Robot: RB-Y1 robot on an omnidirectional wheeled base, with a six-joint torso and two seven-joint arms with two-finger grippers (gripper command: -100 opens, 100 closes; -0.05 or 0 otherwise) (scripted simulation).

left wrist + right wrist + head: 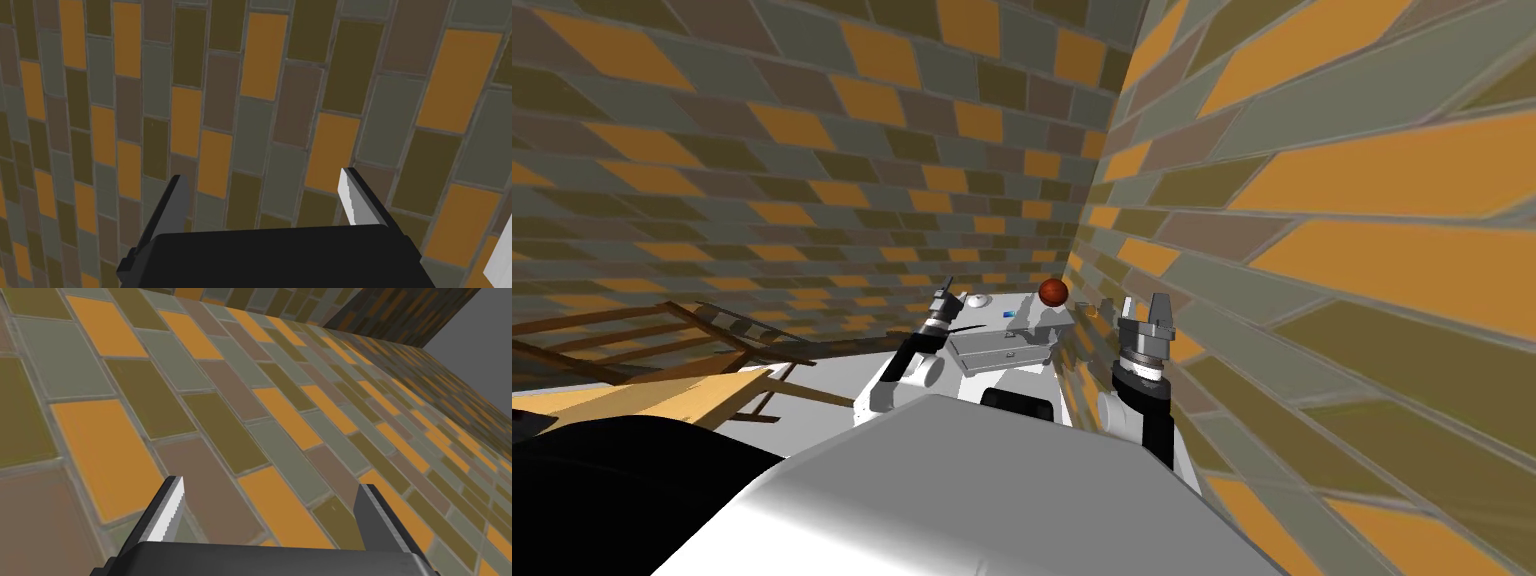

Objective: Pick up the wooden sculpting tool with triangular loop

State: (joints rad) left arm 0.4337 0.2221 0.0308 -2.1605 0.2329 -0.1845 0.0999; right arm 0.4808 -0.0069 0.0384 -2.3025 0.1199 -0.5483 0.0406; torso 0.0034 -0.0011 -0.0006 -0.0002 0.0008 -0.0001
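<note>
The corner is enclosed by two tiled walls (812,150) in orange, olive and grey. A tilted wooden frame (662,345) is noted well to the left. A pale worktop (1012,299) is set into the corner, and a grey drawer front is seen below its near edge.

The left gripper (944,300) is held just beside the worktop, with its fingers (352,197) standing apart and nothing between them. The right gripper (1145,305) is raised close to the right-hand wall, likewise parted and empty.

A red-brown ball (1053,291), a white dome (977,300) and a small blue item (1009,314) are recorded at the back of the worktop.

A thin dark sliver (969,327), lying just beside the left gripper, is judged to be the sculpting tool, though its loop cannot be made out.

The approach step is judged to be in hand, with no grasp made. The left wrist is required to be tipped downward and lowered over the sliver before closing.
</note>
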